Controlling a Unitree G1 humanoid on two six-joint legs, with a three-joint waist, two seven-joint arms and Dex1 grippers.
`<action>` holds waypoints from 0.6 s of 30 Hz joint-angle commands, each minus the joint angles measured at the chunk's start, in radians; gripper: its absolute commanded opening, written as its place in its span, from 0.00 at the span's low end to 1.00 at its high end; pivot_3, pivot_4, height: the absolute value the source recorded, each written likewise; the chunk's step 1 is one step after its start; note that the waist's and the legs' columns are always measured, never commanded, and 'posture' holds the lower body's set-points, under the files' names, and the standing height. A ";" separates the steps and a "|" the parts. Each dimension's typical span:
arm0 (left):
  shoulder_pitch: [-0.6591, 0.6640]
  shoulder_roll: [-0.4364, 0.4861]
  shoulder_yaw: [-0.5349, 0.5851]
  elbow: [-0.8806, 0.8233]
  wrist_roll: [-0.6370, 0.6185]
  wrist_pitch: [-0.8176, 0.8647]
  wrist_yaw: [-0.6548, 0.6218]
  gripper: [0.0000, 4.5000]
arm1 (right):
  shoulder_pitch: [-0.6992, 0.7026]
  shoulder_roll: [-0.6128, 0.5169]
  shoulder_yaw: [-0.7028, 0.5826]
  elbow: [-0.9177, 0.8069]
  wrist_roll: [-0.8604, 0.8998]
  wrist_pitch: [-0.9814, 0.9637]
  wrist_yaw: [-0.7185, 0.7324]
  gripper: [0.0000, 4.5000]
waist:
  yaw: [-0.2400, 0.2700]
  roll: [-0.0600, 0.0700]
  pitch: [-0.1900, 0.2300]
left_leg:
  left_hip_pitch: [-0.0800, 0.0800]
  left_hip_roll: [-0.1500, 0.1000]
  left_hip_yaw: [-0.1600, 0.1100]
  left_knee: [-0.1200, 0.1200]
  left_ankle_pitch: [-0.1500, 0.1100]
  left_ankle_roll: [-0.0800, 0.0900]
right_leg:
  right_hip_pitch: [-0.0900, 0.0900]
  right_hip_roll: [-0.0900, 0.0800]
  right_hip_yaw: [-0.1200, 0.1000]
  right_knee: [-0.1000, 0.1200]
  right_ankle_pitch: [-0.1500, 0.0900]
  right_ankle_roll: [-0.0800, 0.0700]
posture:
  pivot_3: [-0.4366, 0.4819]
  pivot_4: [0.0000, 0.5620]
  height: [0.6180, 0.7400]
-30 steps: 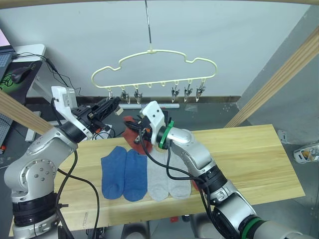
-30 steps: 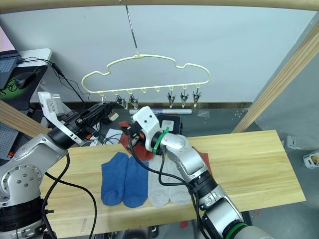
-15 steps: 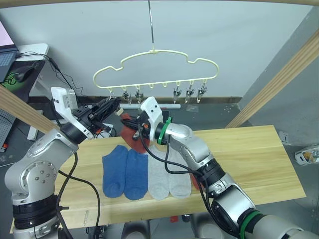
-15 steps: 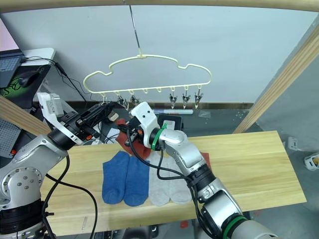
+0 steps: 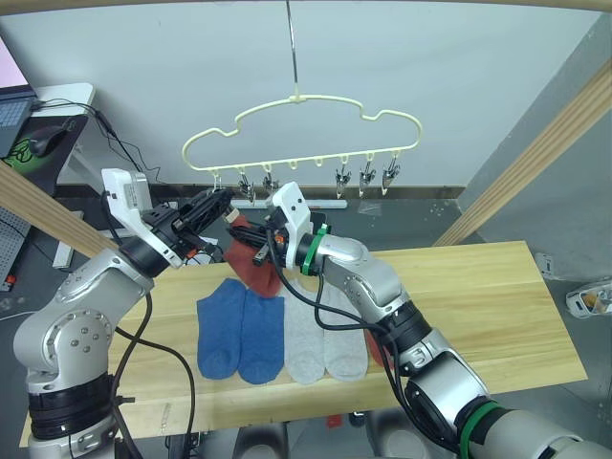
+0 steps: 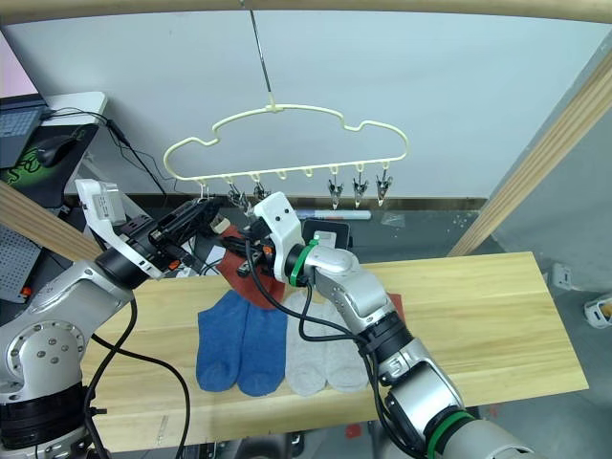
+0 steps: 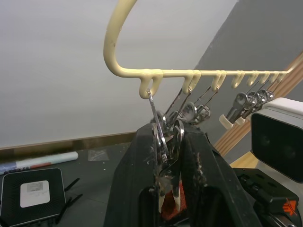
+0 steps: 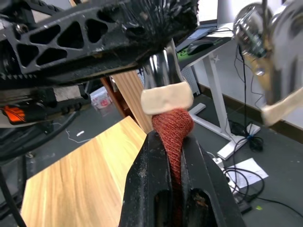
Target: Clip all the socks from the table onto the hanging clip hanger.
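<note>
Socks of soft, limp knit: five lie flat on the tabletop (image 5: 497, 287). Beyond, the right gripper (image 8: 171, 156) is clenched on a rust red sock (image 8: 173, 130), best pinched near its cuff. The left gripper (image 7: 166, 156) squeezes the end clip (image 7: 161, 137) of the clip hanger (image 5: 301, 110).

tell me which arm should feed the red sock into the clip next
The right. Its gripper is shut on the rust red sock, whose tip sits at the leftmost clip. The left gripper is already squeezing that clip on the hanger.
</note>
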 commanded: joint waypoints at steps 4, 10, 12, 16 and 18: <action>0.004 0.003 0.003 -0.039 -0.027 -0.003 -0.003 0.07 | -0.055 0.157 -0.009 -0.041 0.058 -0.008 0.005 0.00 | 0.000 0.000 0.000 | 0.000 0.000 0.000 0.000 0.000 0.000 | 0.000 0.000 0.000 0.000 0.000 0.000 | 0.46 0.44 1.00; 0.010 0.002 0.000 -0.038 -0.024 -0.003 -0.004 0.07 | -0.061 0.161 -0.007 -0.043 0.084 -0.005 0.005 0.00 | 0.000 0.000 0.000 | 0.000 0.000 0.000 0.000 0.000 0.000 | 0.000 0.000 0.000 0.000 0.000 0.000 | 0.46 0.44 1.00; 0.011 0.002 -0.001 -0.040 -0.025 -0.001 -0.001 0.07 | -0.062 0.163 -0.004 -0.046 0.088 -0.005 0.005 0.00 | 0.000 0.000 0.000 | 0.000 0.000 0.000 0.000 0.000 0.000 | 0.000 0.000 0.000 0.000 0.000 0.000 | 0.46 0.43 1.00; 0.015 -0.007 0.013 -0.038 -0.055 0.019 0.022 0.15 | -0.064 0.165 0.003 -0.046 0.094 -0.006 0.003 0.00 | 0.000 0.000 -0.001 | 0.000 0.000 0.000 0.000 0.000 0.000 | 0.000 0.000 0.000 0.000 0.000 0.000 | 0.46 0.43 1.00; 0.019 -0.003 0.013 -0.040 -0.072 0.028 0.025 0.28 | -0.066 0.166 0.006 -0.043 0.095 -0.008 0.003 0.00 | 0.000 -0.001 -0.001 | 0.000 0.000 0.000 0.000 0.000 0.000 | 0.000 0.000 0.000 0.000 0.000 0.000 | 0.47 0.43 1.00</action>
